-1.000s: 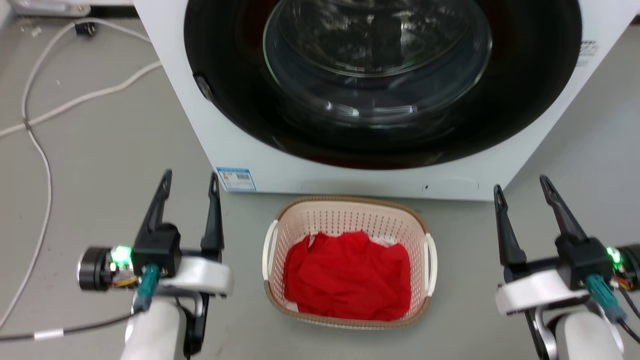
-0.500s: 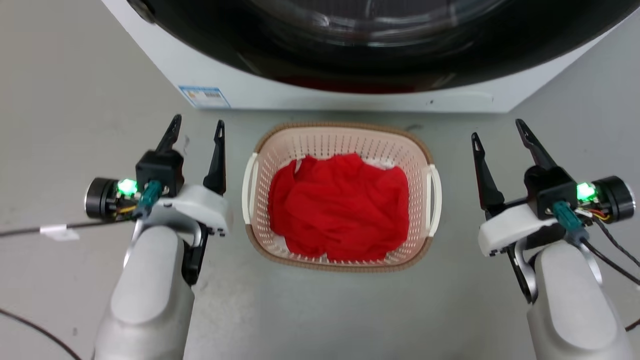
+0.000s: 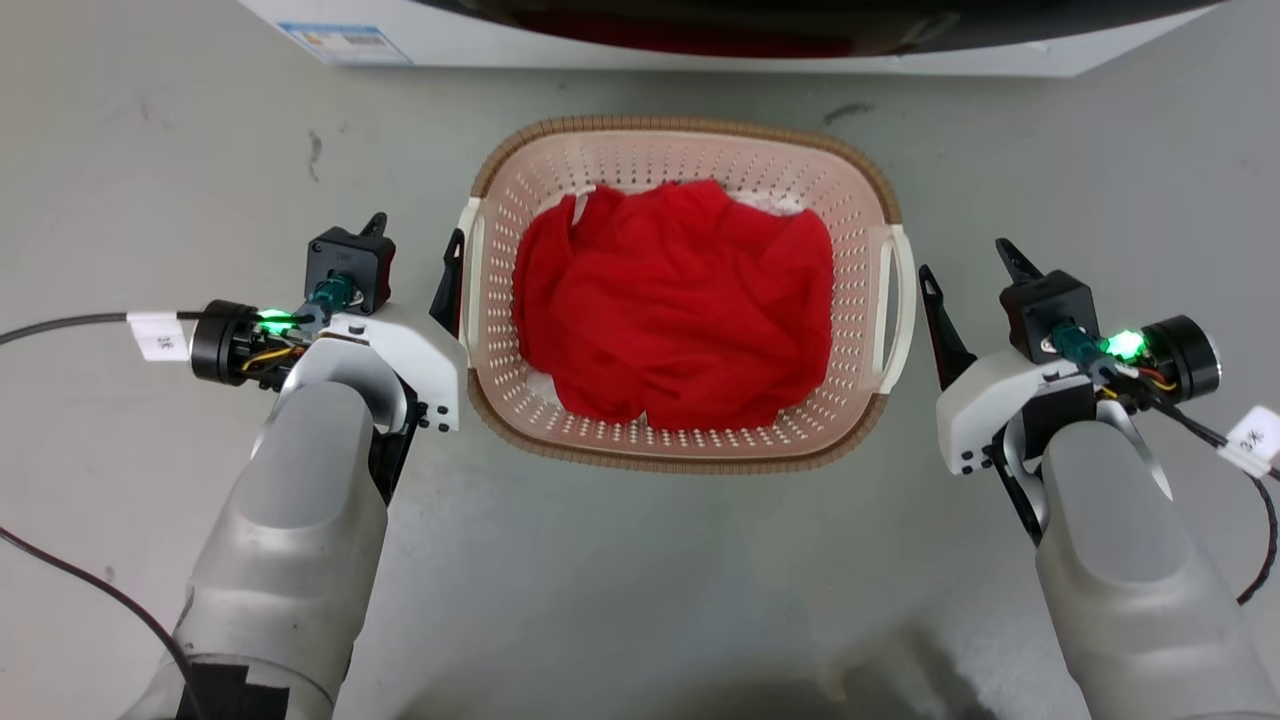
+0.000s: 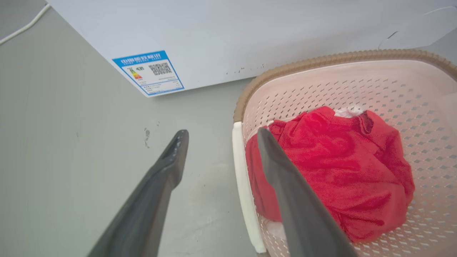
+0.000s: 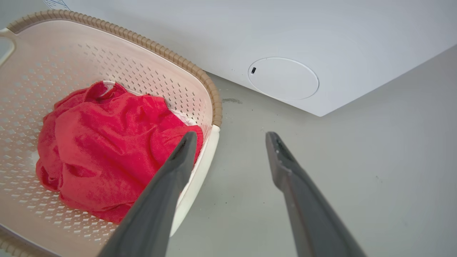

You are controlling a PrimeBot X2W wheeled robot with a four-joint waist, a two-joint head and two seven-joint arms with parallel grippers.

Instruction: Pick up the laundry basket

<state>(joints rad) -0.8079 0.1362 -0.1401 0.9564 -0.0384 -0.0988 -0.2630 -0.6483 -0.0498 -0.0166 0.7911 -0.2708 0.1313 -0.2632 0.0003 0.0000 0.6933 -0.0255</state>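
On the grey floor (image 3: 640, 600) before the washing machine (image 3: 600, 50), the laundry basket (image 3: 690, 125) sits between the left gripper (image 4: 222, 142) and right gripper (image 5: 231, 137), both spread wide and empty by its white handles (image 3: 470, 285): the approach step, I judge, so next each must straddle a handle, close and lift evenly.

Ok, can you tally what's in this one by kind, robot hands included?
Laundry basket: 1
Red cloth heap in the basket: 1
Washing machine: 1
Robot hands: 2, the left hand and the right hand, both open
Total: 5
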